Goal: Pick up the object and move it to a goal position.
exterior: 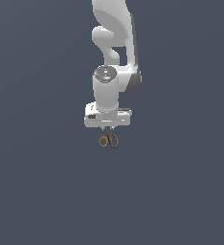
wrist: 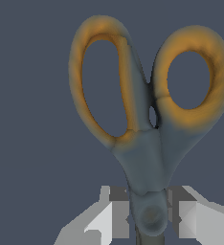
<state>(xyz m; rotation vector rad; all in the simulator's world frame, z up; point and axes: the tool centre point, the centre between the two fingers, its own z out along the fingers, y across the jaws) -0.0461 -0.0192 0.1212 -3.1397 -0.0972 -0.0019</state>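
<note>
The scissors are seen directly below the gripper, their pivot lodged between its 2 fingers, the handle loops pointing away from it.

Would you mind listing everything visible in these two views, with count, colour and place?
scissors: one pair, two orange-yellow oval handle loops on a dark grey body, directly below the end effector in the exterior view; in the wrist view the pivot sits between the fingers.
surface: one, plain dark blue-grey, fills the background of both views.
robot arm: one, white with a dark grey band, reaching down from the top of the exterior view.
end effector: one, white and grey, fingers close on either side of the scissors' pivot.
</note>
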